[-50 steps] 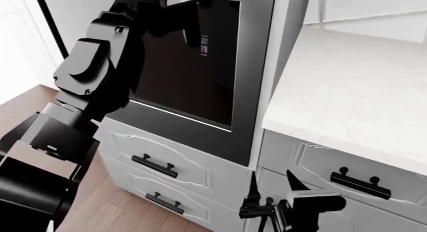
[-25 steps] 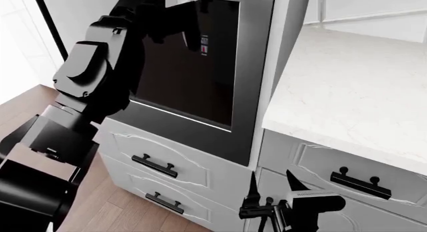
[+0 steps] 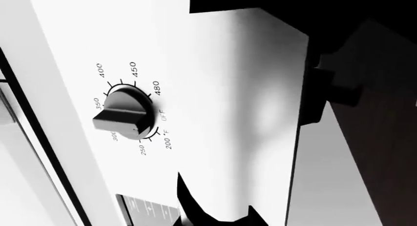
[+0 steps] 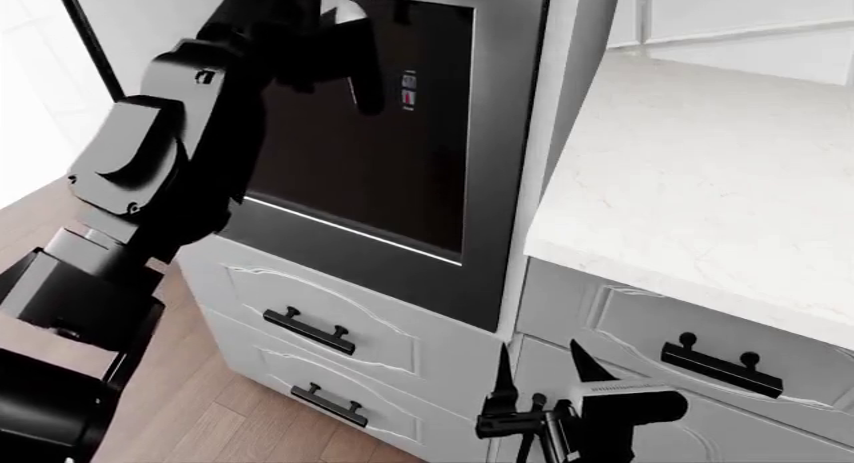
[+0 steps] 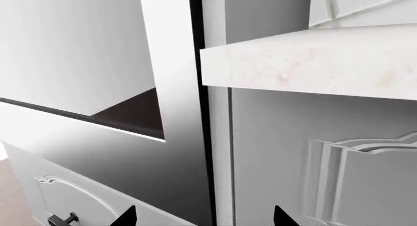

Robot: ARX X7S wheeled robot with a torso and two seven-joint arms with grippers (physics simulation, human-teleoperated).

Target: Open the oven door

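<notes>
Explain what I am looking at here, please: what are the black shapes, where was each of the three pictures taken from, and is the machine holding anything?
This is a simulated two-armed robot on wheels, facing a kitchen unit. The wide picture comes from a camera on its head. The big black shape is its left arm, raised to the top of the oven door, the dark glass panel in a steel frame. The left gripper's state cannot be told. Low down, the right gripper hangs open and empty before the white drawers. Beside the oven lies a pale marble countertop.

The other two pictures come from cameras near each gripper. The left one shows a temperature knob on the oven's panel; the right one shows the oven's edge and the countertop.
</notes>
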